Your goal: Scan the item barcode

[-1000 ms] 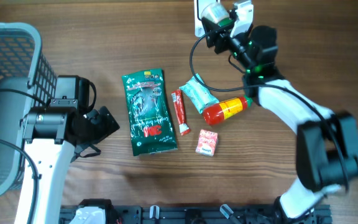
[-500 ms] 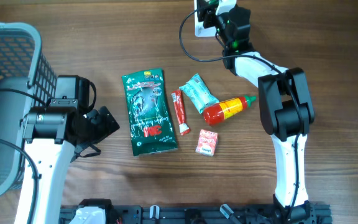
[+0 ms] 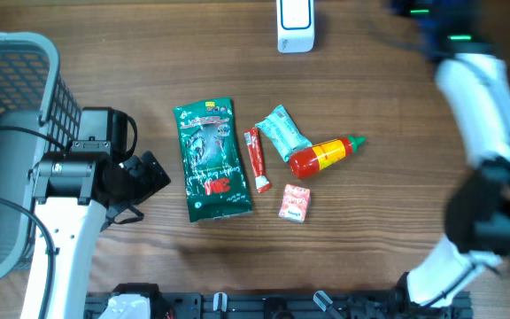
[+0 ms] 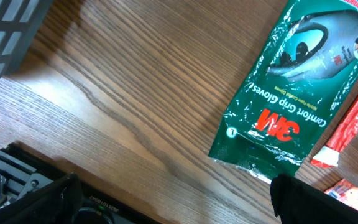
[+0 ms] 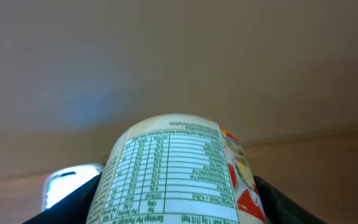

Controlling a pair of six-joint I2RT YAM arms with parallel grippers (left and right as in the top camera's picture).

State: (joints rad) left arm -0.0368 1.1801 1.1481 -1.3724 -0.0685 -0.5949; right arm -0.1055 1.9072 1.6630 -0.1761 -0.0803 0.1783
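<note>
At the far left stands the basket (image 3: 50, 89). Beside it the left gripper (image 4: 173, 191) hangs with its jaws spread wide and nothing between them. The glove pack (image 3: 212, 159) lies just to its right. The bottle (image 3: 321, 156) and the other small goods lie loose at mid-table. None of these is in hand. The scanner (image 3: 295, 22) stands at the far edge, centre. The item is a can (image 5: 173, 162), clamped in the right gripper (image 5: 176, 199). Dark fingers (image 5: 284, 205) press it on both sides at a medium spread. The overhead view shows only the blurred right arm (image 3: 481, 97) at the far right; the can itself cannot be made out there. In the right wrist view a white shape low and left of the can is probably the scanner. On that reading the scanner lies to the left of the can. The right arm is the nearer; the left arm is well apart. The long axis of the can runs out along the fingers, away from the wrist camera. The label is white with a green nutrition table facing the camera and red-and-yellow artwork on the right flank. No barcode is visible. The coming move probably releases the can at the right, away from the scanner.
</note>
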